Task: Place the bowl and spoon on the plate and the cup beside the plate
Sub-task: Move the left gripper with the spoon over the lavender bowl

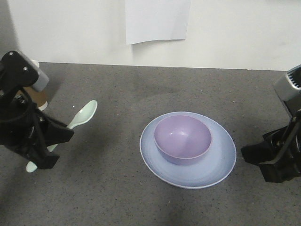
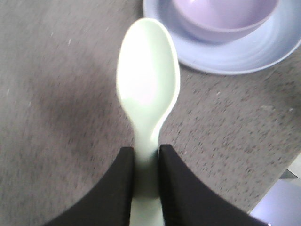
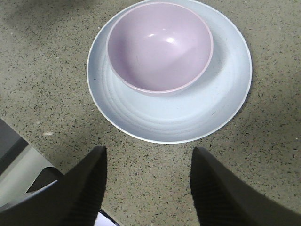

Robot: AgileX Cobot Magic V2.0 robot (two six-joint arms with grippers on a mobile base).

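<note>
- The bowl (image 1: 183,140) is sitting on the plate (image 1: 221,165), toward the plate's far side, so that part of the task looks done.
- The plate is resting on the grey speckled surface (image 1: 117,188), right of centre in the front view, with a wide bare crescent of plate showing on its near side.
- The left gripper (image 2: 146,176) is pinching the spoon (image 2: 148,84) by its handle, the two dark fingers pressed against either side of the handle while the oval end is sticking out ahead.
- In the front view the spoon is held at the left, angled with its oval end pointing far and right, well apart from the plate; it is lifted off the surface.
- The right gripper (image 3: 148,181) is hanging spread and empty on the near side of the plate in its wrist view, holding nothing.
- The cup (image 1: 38,98) is showing only partly, brown with a white band, at the far left behind the left arm, well apart from the plate.
- Judging from this, two steps are remaining: the spoon is yet to reach the plate, and the cup is yet to be set beside it.
- The bare near part of the plate seems the likely room for the spoon.
</note>
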